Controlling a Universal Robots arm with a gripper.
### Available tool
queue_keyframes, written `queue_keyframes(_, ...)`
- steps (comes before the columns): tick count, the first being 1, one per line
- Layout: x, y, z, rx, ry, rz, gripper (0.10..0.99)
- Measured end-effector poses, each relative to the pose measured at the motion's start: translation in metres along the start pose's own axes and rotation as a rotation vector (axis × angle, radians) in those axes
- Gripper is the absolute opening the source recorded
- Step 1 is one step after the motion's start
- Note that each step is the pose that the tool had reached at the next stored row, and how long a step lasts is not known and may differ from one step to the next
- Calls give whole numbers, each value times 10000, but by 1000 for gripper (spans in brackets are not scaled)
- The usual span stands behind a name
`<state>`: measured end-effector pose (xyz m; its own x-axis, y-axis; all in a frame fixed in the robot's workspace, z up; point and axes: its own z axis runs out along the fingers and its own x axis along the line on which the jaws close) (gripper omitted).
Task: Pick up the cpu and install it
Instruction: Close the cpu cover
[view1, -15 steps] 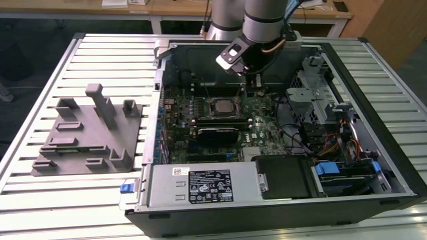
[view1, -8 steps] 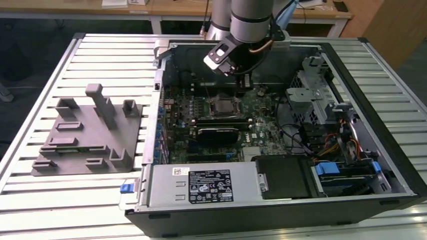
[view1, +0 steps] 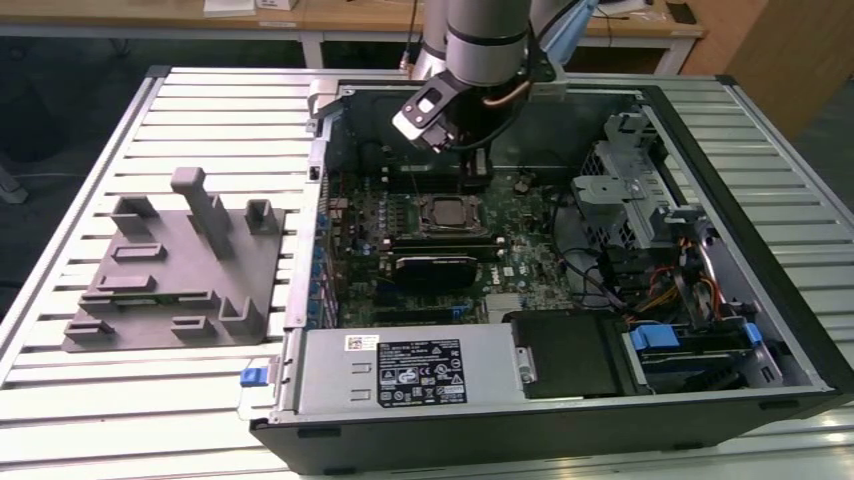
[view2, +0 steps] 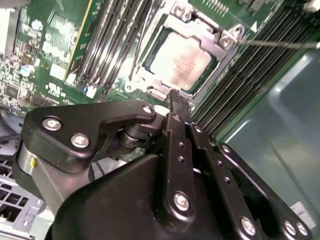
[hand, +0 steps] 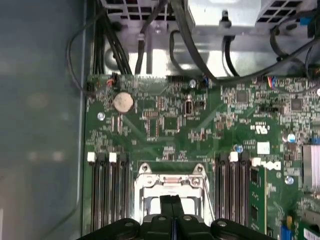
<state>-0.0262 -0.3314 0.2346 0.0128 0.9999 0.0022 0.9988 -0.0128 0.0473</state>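
Observation:
The cpu (view1: 447, 210) lies flat in its socket on the motherboard (view1: 521, 250), inside the open computer case. Its pale silvery top (view2: 181, 62) shows within the metal socket frame (view2: 226, 39). My gripper (view1: 470, 165) hangs over the board just above the far side of the socket. In both wrist views the two black fingers are pressed together with nothing between them. The fingertips (view2: 180, 99) end short of the cpu and do not touch it. In the first wrist view the shut gripper (hand: 171, 201) covers the middle of the socket frame (hand: 142, 182).
A grey moulded fixture (view1: 174, 265) with upright blocks sits on the slatted table at the exterior view's left. Memory slots (hand: 107, 195) flank the socket. A power supply (view1: 400, 370) fills the case's near side. A drive cage (view1: 627, 190) and cables (view1: 667, 290) crowd the exterior view's right.

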Motion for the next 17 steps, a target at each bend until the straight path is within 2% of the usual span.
queue_keyframes(4, -18, -16, 32, 2, -4, 3, 106)
queue_keyframes(10, -85, -47, 82, 1, -3, 40, 106)
queue_keyframes(17, -98, -180, 112, 1, -5, 64, 106)
